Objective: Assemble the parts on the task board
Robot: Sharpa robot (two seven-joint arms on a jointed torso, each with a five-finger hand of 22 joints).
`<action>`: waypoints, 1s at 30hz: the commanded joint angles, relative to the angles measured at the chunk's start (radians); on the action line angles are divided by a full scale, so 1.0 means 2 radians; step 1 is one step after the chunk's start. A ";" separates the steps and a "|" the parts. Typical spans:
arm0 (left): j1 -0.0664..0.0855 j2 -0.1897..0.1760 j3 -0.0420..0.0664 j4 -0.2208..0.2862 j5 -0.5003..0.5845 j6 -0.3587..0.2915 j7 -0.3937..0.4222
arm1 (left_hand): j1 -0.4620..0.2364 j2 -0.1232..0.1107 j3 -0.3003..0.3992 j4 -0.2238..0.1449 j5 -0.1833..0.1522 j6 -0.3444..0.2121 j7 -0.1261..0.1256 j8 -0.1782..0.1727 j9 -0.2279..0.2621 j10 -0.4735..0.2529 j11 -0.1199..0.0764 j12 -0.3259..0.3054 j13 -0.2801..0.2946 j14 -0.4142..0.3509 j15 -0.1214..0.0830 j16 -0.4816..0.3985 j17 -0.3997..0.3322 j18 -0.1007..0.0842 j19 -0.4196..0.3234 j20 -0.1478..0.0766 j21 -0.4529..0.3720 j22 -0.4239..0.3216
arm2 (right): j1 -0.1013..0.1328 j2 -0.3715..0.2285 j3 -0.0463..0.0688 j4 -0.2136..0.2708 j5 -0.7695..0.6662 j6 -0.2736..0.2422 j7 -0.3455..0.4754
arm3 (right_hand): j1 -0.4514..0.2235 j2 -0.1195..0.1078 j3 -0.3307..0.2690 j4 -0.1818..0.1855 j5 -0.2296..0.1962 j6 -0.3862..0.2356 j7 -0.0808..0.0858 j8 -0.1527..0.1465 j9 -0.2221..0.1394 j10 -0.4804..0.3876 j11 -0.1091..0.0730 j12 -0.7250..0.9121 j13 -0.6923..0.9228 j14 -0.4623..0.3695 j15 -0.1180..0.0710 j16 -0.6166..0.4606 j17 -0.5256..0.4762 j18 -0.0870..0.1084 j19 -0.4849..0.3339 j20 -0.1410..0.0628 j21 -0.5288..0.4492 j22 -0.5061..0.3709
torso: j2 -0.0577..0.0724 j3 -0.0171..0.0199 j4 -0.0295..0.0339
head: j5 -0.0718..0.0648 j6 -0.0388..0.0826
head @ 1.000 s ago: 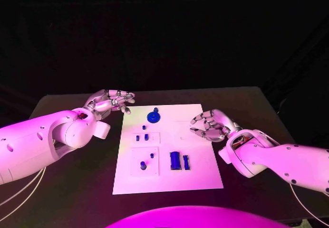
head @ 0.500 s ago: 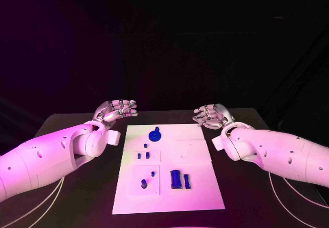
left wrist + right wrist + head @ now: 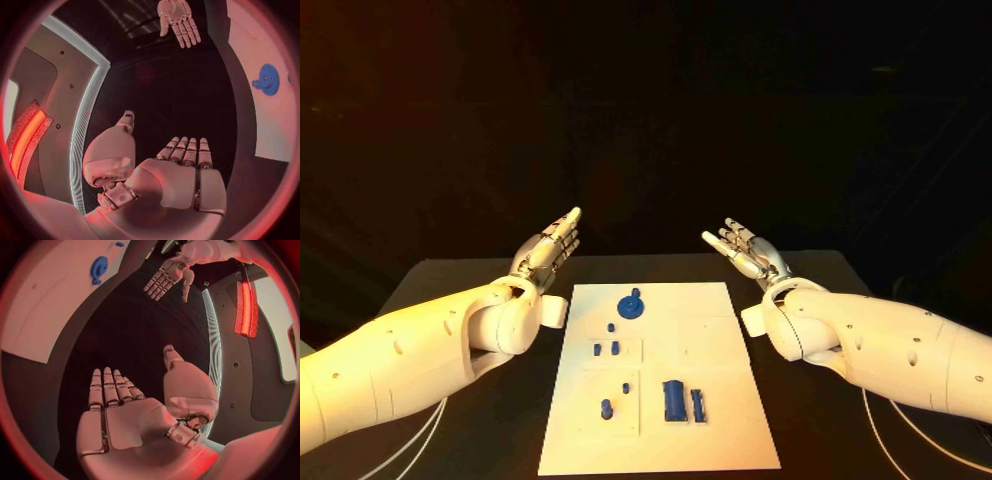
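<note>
The white task board [image 3: 711, 320] lies in the middle of the black table. On it are a round blue part [image 3: 632, 305] near the far edge, small blue parts [image 3: 606, 349] at mid-left, and taller blue blocks [image 3: 681, 401] near the front. My left hand [image 3: 548, 246] is raised beyond the board's far left corner, flat and open, holding nothing; the left wrist view shows its fingers [image 3: 187, 152] stretched straight. My right hand [image 3: 747, 250] is raised beyond the far right corner, also flat and empty, fingers [image 3: 109, 390] straight. The round blue part [image 3: 268, 79] [image 3: 98, 267] appears in both wrist views.
Bare black table surface [image 3: 444, 290] flanks the board on both sides. My two white forearms [image 3: 416, 350] [image 3: 891, 345] lie over the table's left and right sides. Each wrist view catches the other hand [image 3: 178, 20] [image 3: 169, 275] across the dark gap.
Both hands have uncurled from loosely bent fingers to flat, straight fingers. The camera view has shifted, so the board appears lower.
</note>
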 commanded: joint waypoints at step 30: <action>-0.024 -0.023 0.011 0.124 0.009 -0.210 0.031 | -0.275 0.012 -0.026 -0.011 -0.014 -0.050 -0.012 -0.017 -0.015 -0.056 -0.012 -0.017 -0.004 -0.044 -0.011 -0.029 -0.009 -0.018 -0.042 -0.018 -0.017 -0.011 | -0.021 -0.022 0.034 0.106 0.180 -0.067 0.105 | -0.273 0.015 -0.031 -0.013 -0.011 -0.054 -0.012 -0.014 -0.021 -0.107 -0.008 -0.009 -0.019 -0.116 -0.005 -0.017 -0.033 -0.015 -0.099 -0.011 -0.006 -0.036 | -0.010 0.0045 -0.0001 | 0.009 0.026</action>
